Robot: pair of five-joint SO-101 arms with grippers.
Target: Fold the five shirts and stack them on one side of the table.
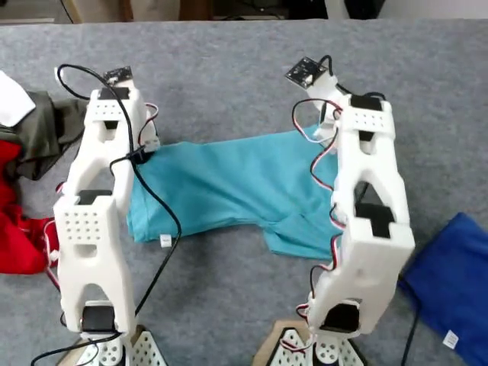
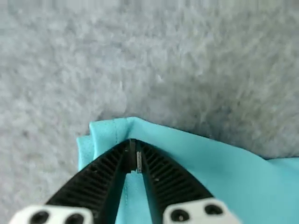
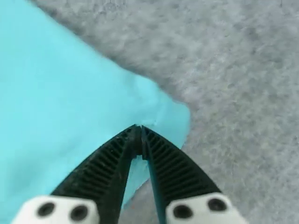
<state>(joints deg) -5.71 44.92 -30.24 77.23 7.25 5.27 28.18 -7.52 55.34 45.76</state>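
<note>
A teal shirt lies partly folded across the middle of the grey table, between the two arms. In the left wrist view my left gripper is shut on a folded corner of the teal shirt, with the fabric pinched between the black ribbed fingers. My right gripper is likewise shut on the shirt's edge near a corner of the teal cloth. From above, the left arm stands over the shirt's left end and the right arm over its right end.
A red shirt, a dark olive shirt and a white cloth are heaped at the table's left edge. A blue shirt lies at the right edge. Grey table stretches behind the arms.
</note>
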